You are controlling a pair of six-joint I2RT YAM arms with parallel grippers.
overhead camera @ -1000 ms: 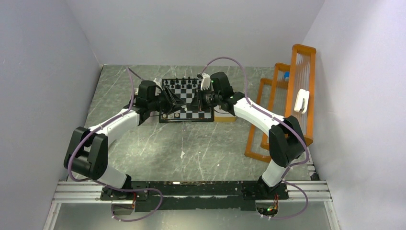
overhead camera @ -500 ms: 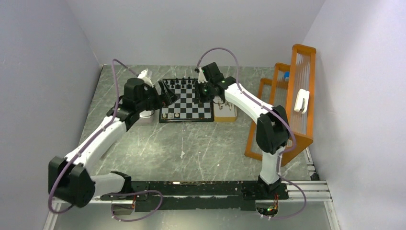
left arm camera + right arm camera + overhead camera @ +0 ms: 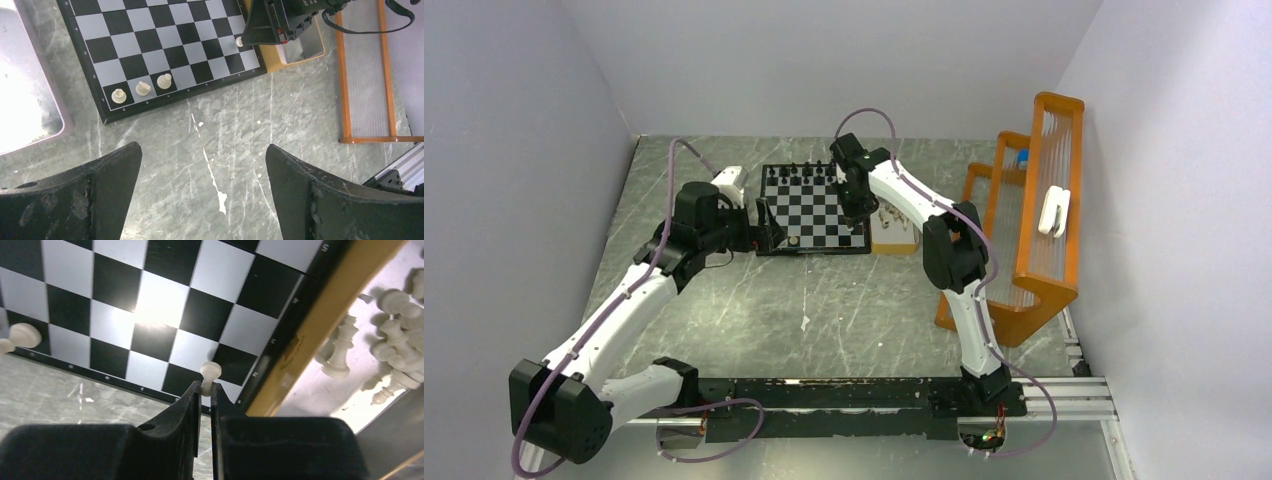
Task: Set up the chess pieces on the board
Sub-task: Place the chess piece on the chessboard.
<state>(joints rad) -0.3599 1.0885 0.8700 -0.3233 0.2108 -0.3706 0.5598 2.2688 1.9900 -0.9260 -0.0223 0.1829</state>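
The board (image 3: 812, 205) lies at the table's far middle, with black chess pieces (image 3: 799, 172) along its far edge. Three cream pieces (image 3: 143, 88) stand in a row at its near left corner. My left gripper (image 3: 202, 150) hangs open over bare table just in front of the board (image 3: 165, 45), holding nothing. My right gripper (image 3: 205, 386) is shut on a cream pawn (image 3: 210, 371) above the near right corner of the board (image 3: 150, 305). In the top view the right gripper (image 3: 856, 205) is over the board's right side and the left gripper (image 3: 764, 228) is at the near left corner.
A tan tray (image 3: 310, 325) holding several loose cream pieces (image 3: 395, 345) sits against the board's right edge. A silvery metal tray (image 3: 25, 100) lies left of the board. An orange rack (image 3: 1034, 200) stands along the right wall.
My left gripper has opened and drawn back off the board toward its near left corner. The right gripper has shifted to the board's right side, still shut on its pawn.
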